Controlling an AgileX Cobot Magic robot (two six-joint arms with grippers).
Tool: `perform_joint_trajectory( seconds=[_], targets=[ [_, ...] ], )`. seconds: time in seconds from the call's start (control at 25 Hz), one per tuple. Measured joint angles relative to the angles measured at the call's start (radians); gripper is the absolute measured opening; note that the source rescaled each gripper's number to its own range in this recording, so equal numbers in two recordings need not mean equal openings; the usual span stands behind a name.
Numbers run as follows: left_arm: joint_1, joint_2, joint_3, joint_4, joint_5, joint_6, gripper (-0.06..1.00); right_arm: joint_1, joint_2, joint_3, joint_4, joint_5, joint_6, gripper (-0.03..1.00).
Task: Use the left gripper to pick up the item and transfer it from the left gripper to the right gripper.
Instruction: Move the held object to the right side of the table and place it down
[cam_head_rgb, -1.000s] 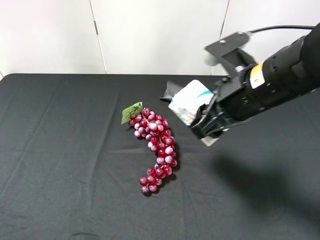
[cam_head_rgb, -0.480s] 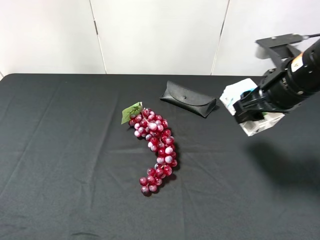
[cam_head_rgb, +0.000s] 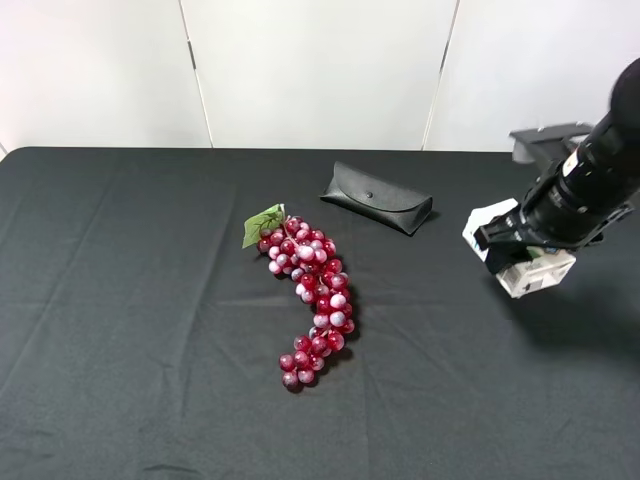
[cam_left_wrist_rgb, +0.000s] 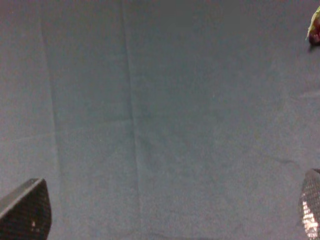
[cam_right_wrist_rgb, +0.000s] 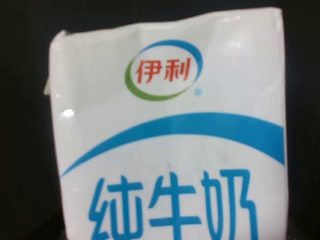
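The item, a white drink carton with blue print (cam_head_rgb: 537, 272), sits in my right gripper (cam_head_rgb: 515, 245) at the right side of the black table (cam_head_rgb: 130, 300), low over the cloth. I cannot tell whether it touches the cloth. The right gripper is shut on it. In the right wrist view the carton (cam_right_wrist_rgb: 170, 140) fills the frame, showing a blue arc, blue characters and a green-ringed logo. My left gripper (cam_left_wrist_rgb: 167, 212) shows only in the left wrist view, with its two fingertips (cam_left_wrist_rgb: 25, 212) far apart over bare cloth, open and empty. It is out of the exterior high view.
A bunch of red grapes (cam_head_rgb: 310, 290) with a green leaf lies at the table's middle, and its edge shows in the left wrist view (cam_left_wrist_rgb: 315, 27). A black flap case (cam_head_rgb: 377, 197) lies behind the grapes, left of the right gripper.
My right arm has carried the carton from above the case near the middle out to the right and lower, close to the cloth. Grapes and case have not moved.
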Motion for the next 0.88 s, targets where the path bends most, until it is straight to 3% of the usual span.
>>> perform_joint_trajectory(
  seconds=[0.36,0.88],
  targets=[
    [0.000,0.000,0.000,0.000,0.000,0.000,1.00,0.000,0.131,0.000,-0.001,-0.083,0.000,0.00],
    [0.000,-0.001,0.000,0.000,0.000,0.000,1.00,0.000,0.176,0.000,0.010,-0.125,0.000,0.00]
  ],
)
